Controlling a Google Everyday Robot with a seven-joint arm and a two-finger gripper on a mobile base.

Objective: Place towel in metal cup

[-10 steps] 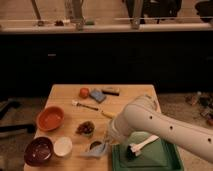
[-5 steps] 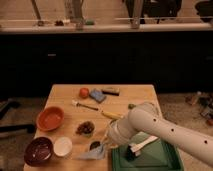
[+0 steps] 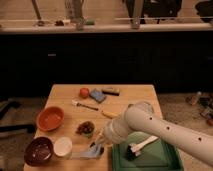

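No words or labels are showing that can be read. The towel (image 3: pixel 89 151) is lying soft and pale blue-grey at the near edge of the wooden table (image 3: pixel 131 95), just right of the small white bowl (image 3: pixel 63 146). The gripper (image 3: pixel 96 143) is reaching down onto it, fingers clenched tight on the cloth (the metal cup cannot be picked out). An orange bowl (image 3: pixel 50 118) is sitting farther left, and a green tray (image 3: pixel 170 159) is sitting to the right.
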